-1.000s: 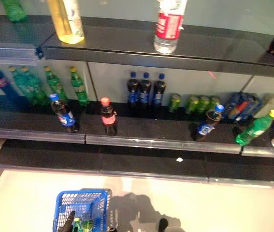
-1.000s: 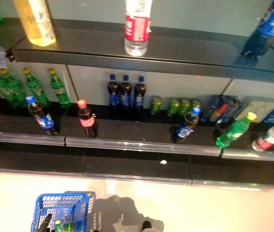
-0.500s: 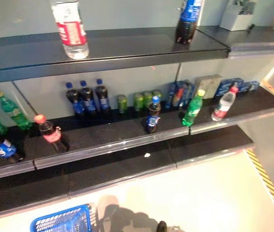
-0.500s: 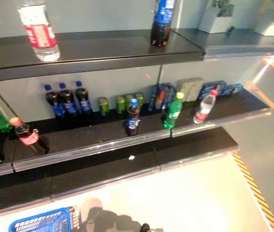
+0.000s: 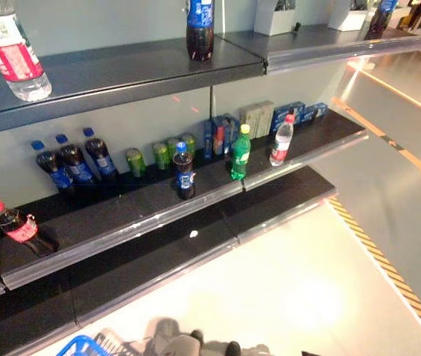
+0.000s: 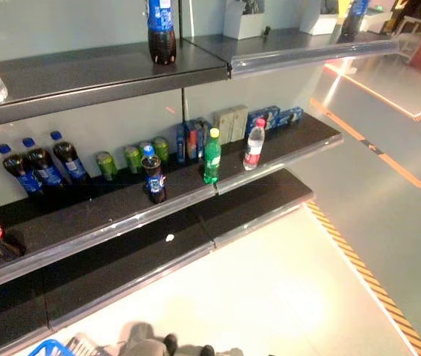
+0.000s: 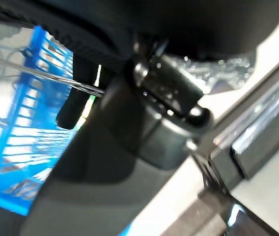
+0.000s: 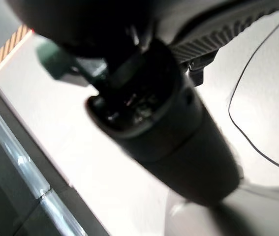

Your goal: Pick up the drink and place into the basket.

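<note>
The blue basket point(image 7: 28, 128) hangs from my left hand point(image 7: 73, 105), whose fingers are curled over its thin wire handles point(image 7: 41, 73). Its rim also shows at the bottom left of the left eye view point(image 5: 80, 346). On the middle shelf point(image 5: 121, 230), at the front, stand a cola bottle with a blue cap point(image 5: 184, 172), a green bottle with a yellow cap point(image 5: 239, 153), a clear bottle with a red cap point(image 5: 281, 141) and a red-capped cola bottle point(image 5: 18, 226). My right hand point(image 8: 154, 113) hangs above the pale floor, away from the shelves.
Dark blue-capped bottles point(image 5: 73, 159), green cans point(image 5: 158, 154) and boxes point(image 5: 269, 115) stand at the shelf's back. The top shelf holds a dark bottle point(image 5: 200, 30) and a water bottle point(image 5: 13, 52). Striped tape point(image 5: 377, 256) runs along the floor at the right.
The camera has swung to the right: the shelves have slid left in the picture, and the blue basket has slid to the bottom left edge. Nothing on the shelves has moved.
</note>
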### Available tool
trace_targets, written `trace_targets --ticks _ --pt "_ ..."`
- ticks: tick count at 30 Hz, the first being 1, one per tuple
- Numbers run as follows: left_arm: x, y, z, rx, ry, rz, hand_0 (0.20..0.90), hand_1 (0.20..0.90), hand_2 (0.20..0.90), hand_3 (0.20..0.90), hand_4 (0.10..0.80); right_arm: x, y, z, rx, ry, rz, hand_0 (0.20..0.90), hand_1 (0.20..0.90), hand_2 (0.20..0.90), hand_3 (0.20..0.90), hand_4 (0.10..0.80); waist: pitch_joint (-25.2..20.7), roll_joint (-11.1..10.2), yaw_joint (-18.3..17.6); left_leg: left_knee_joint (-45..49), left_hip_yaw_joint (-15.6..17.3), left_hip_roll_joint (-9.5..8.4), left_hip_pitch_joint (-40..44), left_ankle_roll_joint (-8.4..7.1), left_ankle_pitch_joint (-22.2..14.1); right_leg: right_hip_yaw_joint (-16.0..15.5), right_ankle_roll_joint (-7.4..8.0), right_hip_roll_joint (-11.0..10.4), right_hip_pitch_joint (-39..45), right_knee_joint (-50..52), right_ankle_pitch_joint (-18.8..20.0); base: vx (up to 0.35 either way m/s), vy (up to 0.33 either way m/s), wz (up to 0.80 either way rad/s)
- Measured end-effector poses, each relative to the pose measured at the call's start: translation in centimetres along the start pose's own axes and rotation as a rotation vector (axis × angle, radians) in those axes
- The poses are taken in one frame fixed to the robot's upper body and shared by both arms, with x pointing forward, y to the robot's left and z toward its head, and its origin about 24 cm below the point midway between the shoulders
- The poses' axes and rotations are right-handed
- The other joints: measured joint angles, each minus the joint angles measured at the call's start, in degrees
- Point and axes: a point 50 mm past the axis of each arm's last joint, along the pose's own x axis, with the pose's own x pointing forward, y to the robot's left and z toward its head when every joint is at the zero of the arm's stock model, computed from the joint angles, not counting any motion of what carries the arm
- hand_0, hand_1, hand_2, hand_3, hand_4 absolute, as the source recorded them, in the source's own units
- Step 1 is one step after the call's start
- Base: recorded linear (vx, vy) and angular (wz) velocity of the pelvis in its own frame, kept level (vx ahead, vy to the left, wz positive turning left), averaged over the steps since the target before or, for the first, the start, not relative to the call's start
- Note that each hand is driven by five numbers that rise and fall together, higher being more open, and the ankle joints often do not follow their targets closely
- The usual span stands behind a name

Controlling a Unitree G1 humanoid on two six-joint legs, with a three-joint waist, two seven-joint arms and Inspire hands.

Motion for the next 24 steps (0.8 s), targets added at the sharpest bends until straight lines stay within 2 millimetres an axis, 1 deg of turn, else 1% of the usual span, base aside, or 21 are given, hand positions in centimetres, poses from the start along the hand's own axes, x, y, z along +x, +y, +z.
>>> trace_targets --ticks 1,2,3,4,5,7,8,9,10,11,12,13,14,16,17,18,19,20,21,23,24 --pt "-0.1 -0.3 -0.5 0.009 0.010 -0.012 0.300 0.300 0.300 0.200 0.100 0.0 0.1 0.1 0.000 -0.006 -0.001 0.900 0.900 0.900 0.900 0.800 0.3 -0.9 -0.7 7.1 1.3 -0.59 -4.5 -0.56 -0.8 2.3 -5.30 1.0 5.1 -7.2 -5.2 0.394 -0.142 0.58" --pt "-0.3 -0.4 -1.4 0.026 0.042 -0.005 0.300 0.300 0.300 0.200 0.100 0.0 0.6 0.1 0.012 -0.006 0.009 0.900 0.900 0.900 0.900 0.800 0.3 -1.1 -0.2 7.3 1.9 -0.22 -6.4 -2.57 -1.0 2.6 -6.16 1.2 4.5 -7.2 -5.1 0.361 -0.112 0.40" --pt "-0.4 0.3 -2.3 0.027 0.061 0.015 0.300 0.300 0.300 0.200 0.100 0.1 1.3 0.6 0.017 -0.020 0.028 0.900 0.900 0.900 0.900 0.800 0.3 -1.4 0.9 4.4 2.5 -0.60 -7.5 -4.17 -0.4 3.4 -7.29 1.2 4.5 -7.8 -4.5 0.310 -0.094 -0.01" --pt "-0.4 0.8 -2.5 0.024 0.063 0.028 0.300 0.300 0.300 0.200 0.100 0.1 1.5 0.9 0.015 -0.028 0.031 0.900 0.900 0.900 0.900 0.800 0.3 -1.4 0.9 3.2 2.4 -0.66 -7.4 -4.14 -0.2 3.6 -7.26 1.3 4.7 -8.3 -4.4 0.507 -0.141 -0.29" --pt "-0.5 1.7 -2.7 0.006 0.064 0.061 0.300 0.300 0.300 0.200 0.100 0.1 1.8 1.3 0.017 -0.041 0.042 0.900 0.900 0.900 0.900 0.800 0.2 -1.4 0.9 0.7 2.5 -1.20 -7.1 -3.46 0.9 5.2 -6.73 1.4 5.4 -9.2 -3.9 0.453 -0.114 -0.24" --pt "-0.6 2.6 -3.2 -0.013 0.064 0.108 0.300 0.300 0.300 0.200 0.100 0.1 2.4 1.4 0.017 -0.041 0.063 0.900 0.900 0.900 0.900 0.800 0.1 -1.6 1.2 -2.1 2.5 -2.97 -5.5 -0.36 3.0 9.1 -5.90 1.3 7.7 -11.2 -3.6 0.458 -0.097 -0.39" --pt "-0.6 3.1 -2.9 -0.029 0.032 0.139 0.300 0.300 0.300 0.200 0.100 0.1 2.9 1.3 0.017 -0.036 0.077 0.900 0.900 0.900 0.900 0.800 -0.2 -2.1 1.3 -4.3 2.1 -4.43 -3.5 1.60 4.4 10.1 -5.20 0.4 9.6 -12.9 -3.4 0.391 -0.078 -0.57" --pt "-0.5 3.5 -2.2 -0.046 -0.004 0.157 0.300 0.300 0.300 0.200 0.100 0.0 3.3 1.1 0.015 -0.025 0.091 0.900 0.900 0.900 0.900 0.800 -0.9 -3.0 1.3 -7.6 2.1 -4.64 -0.7 4.67 7.2 10.5 -3.63 -0.1 10.6 -11.7 -4.2 0.416 -0.081 -0.49" --pt "-0.5 3.4 -1.9 -0.069 -0.019 0.161 0.300 0.300 0.300 0.200 0.100 0.0 3.8 1.4 0.006 -0.031 0.106 0.900 0.900 0.900 0.900 0.800 -0.8 -3.5 1.1 -8.8 2.7 -4.43 1.5 6.40 8.1 9.5 1.67 -0.7 9.5 -7.0 -4.6 0.387 -0.076 -0.31" --pt "-0.5 3.3 -1.9 -0.070 -0.022 0.160 0.300 0.300 0.300 0.200 0.100 0.0 3.8 1.5 0.006 -0.035 0.108 0.900 0.900 0.900 0.900 0.800 -0.8 -3.3 1.1 -8.6 2.8 -4.05 2.0 6.68 7.6 9.1 5.07 -0.7 8.4 -3.8 -4.2 0.357 -0.069 -0.27" --pt "-0.5 3.0 -1.9 -0.066 -0.026 0.150 0.300 0.300 0.300 0.200 0.100 0.0 3.8 1.6 0.005 -0.038 0.109 0.900 0.900 0.900 0.900 0.800 -0.7 -2.5 1.8 -7.7 3.4 -3.01 2.7 7.07 5.4 8.8 11.25 -0.4 4.5 5.5 -2.1 0.328 -0.065 -0.26" --pt "-0.4 2.7 -1.5 -0.071 -0.036 0.142 0.300 0.300 0.300 0.200 0.100 0.0 3.8 1.7 0.006 -0.039 0.108 0.900 0.900 0.900 0.900 0.800 -0.7 -2.5 2.3 -7.3 3.7 -2.77 3.5 7.59 4.0 7.8 14.90 -0.6 1.6 13.4 0.2 0.498 -0.084 -0.23" --pt "-0.3 2.2 -0.7 -0.077 -0.054 0.129 0.300 0.300 0.300 0.200 0.100 0.0 3.7 1.7 0.014 -0.042 0.104 0.900 0.900 0.900 0.900 0.800 -1.1 -3.1 2.1 -8.0 3.3 -3.11 5.5 7.73 2.6 7.9 15.68 -1.6 -1.5 20.2 2.6 0.501 -0.089 0.08" --pt "-0.2 1.5 -0.5 -0.078 -0.055 0.116 0.300 0.300 0.300 0.200 0.100 0.1 3.3 1.9 0.034 -0.056 0.092 0.900 0.900 0.900 0.900 0.800 -1.2 -3.1 1.0 -11.0 0.7 -3.09 9.2 8.19 2.8 6.7 14.01 -3.8 -3.0 20.7 1.8 0.364 -0.103 0.43" --pt "-0.3 0.9 -0.9 -0.072 -0.042 0.098 0.300 0.300 0.300 0.200 0.100 0.1 3.1 2.1 0.046 -0.071 0.084 0.900 0.900 0.900 0.900 0.800 -1.3 -2.9 0.6 -11.9 -0.4 -2.66 9.8 8.21 2.9 5.4 12.28 -6.9 -5.3 19.8 0.9 0.273 -0.171 0.50" --pt "-0.4 0.4 -1.5 -0.058 -0.026 0.076 0.300 0.300 0.300 0.200 0.100 0.1 2.9 2.4 0.046 -0.085 0.075 0.900 0.900 0.900 0.900 0.800 -1.4 -2.6 0.5 -12.2 -0.8 -1.84 9.6 8.11 2.8 4.7 11.87 -9.4 -7.8 17.5 0.8 0.270 -0.220 0.45" --pt "-0.6 -0.3 -2.1 -0.047 -0.010 0.053 0.300 0.300 0.300 0.200 0.100 0.1 2.8 2.7 0.045 -0.097 0.066 0.900 0.900 0.900 0.900 0.800 -1.5 -2.2 -0.1 -12.2 -1.4 -0.62 8.8 7.69 2.6 4.4 11.80 -11.7 -10.1 13.4 0.9 0.405 -0.402 0.50" --pt "-0.7 -0.9 -2.5 -0.016 -0.003 0.028 0.300 0.300 0.300 0.200 0.100 0.0 2.9 3.3 0.045 -0.118 0.062 0.900 0.900 0.900 0.900 0.800 -1.5 -1.8 -1.4 -11.6 -3.5 0.25 8.3 7.04 2.2 3.5 12.05 -13.7 -11.5 7.1 2.1 0.573 -0.595 0.72" --pt "-0.9 -1.8 -2.8 0.022 0.002 -0.002 0.300 0.300 0.300 0.200 0.100 0.0 3.3 4.1 0.039 -0.145 0.067 0.900 0.900 0.900 0.900 0.800 -1.3 -1.5 -3.5 -10.8 -5.9 1.34 7.6 5.52 1.3 3.4 12.27 -16.8 -11.9 -3.9 4.9 0.595 -0.620 0.76" --pt "-0.9 -2.5 -2.6 0.046 -0.005 -0.026 0.300 0.300 0.300 0.200 0.100 0.0 3.4 4.0 0.049 -0.137 0.059 0.900 0.900 0.900 0.900 0.800 -1.3 -1.7 -5.0 -10.7 -7.5 1.96 8.0 3.86 0.3 3.8 14.28 -20.3 -10.0 -19.4 11.0 0.447 -0.495 0.55" --pt "-0.9 -2.8 -2.4 0.050 -0.014 -0.040 0.300 0.300 0.300 0.200 0.100 0.0 3.2 3.9 0.056 -0.130 0.045 0.900 0.900 0.900 0.900 0.800 -1.3 -1.7 -5.5 -10.6 -8.5 2.43 8.8 2.54 -0.6 4.1 14.73 -21.7 -9.3 -23.8 13.8 0.412 -0.527 0.47"
